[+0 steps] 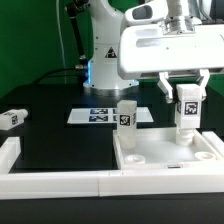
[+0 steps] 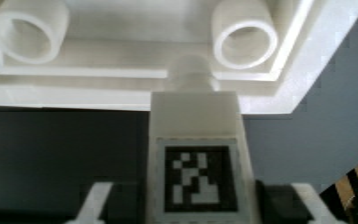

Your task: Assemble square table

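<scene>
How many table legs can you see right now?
3: one leg held in the gripper over the tabletop, one standing leg on it, one lying leg at the exterior view's left. Others may be hidden.

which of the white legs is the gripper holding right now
The leg on the exterior view's right, upright between the gripper fingers over the square tabletop. Another leg stands free; a third lies far left.

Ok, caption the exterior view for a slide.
Gripper holds a tagged leg upright over the square tabletop, one leg already standing.
</scene>
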